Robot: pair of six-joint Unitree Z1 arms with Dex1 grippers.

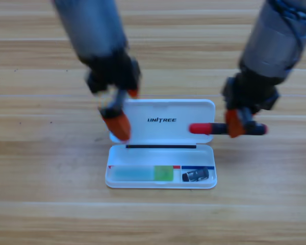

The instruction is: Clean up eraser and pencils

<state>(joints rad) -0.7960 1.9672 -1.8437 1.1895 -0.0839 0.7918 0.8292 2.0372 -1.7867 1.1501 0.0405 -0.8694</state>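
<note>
The white case (143, 133) lies open in the middle of the table. In its lower tray the pale blue pencil (143, 173) with the bright green cap rests at the left, and the small black eraser (195, 175) sits in the right compartment. The black pencil (201, 128) with the red end is held level, its red end over the lid's right edge. My right gripper (234, 125) is shut on its black shaft. At the lid's left edge my left gripper (125, 109) is open, holding nothing, with one orange jaw low by the lid's corner.
Bare wooden table surrounds the case on all sides. Both grey arms come down from the top edge, the left one over the upper left and the right one over the upper right.
</note>
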